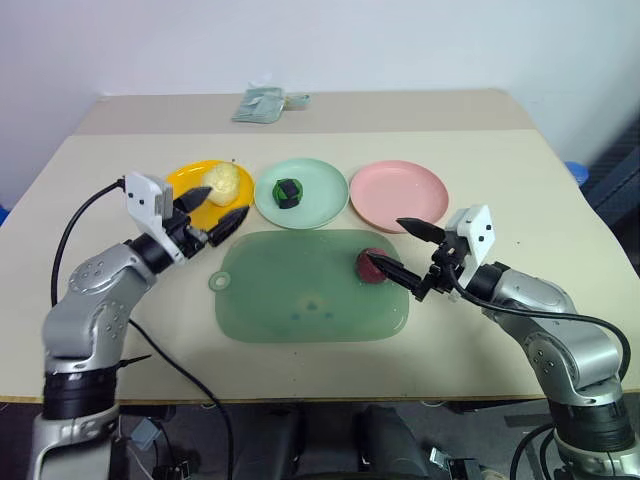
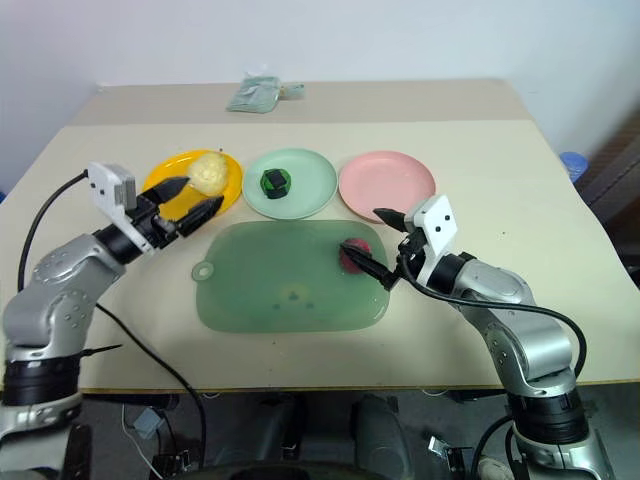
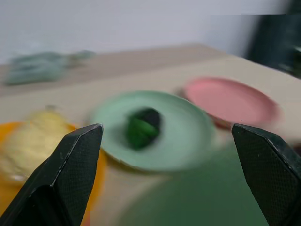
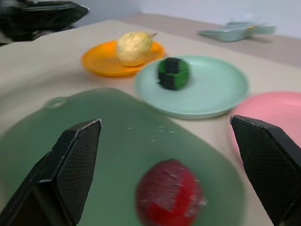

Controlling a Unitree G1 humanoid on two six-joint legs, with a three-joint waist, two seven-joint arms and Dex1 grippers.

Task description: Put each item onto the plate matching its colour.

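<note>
Three round plates stand in a row at mid-table. The orange-yellow plate (image 1: 185, 178) carries a pale yellow item (image 1: 222, 182). A green-and-black item (image 1: 288, 192) sits on the mint green plate (image 1: 322, 203). Nothing lies on the pink plate (image 1: 398, 193). A dark red item (image 1: 370, 266) rests on the right end of the translucent green tray (image 1: 300, 295). My left gripper (image 1: 215, 212) hangs open and empty just in front of the orange-yellow plate. At the tray's right end my right gripper (image 1: 388, 243) is open, with the red item (image 4: 169, 195) just ahead of its fingertips.
A crumpled grey-green cloth (image 1: 262, 104) lies at the far edge of the beige table (image 1: 500, 150). A black cable trails from my left arm over the table's front left. The tray's left and middle hold nothing.
</note>
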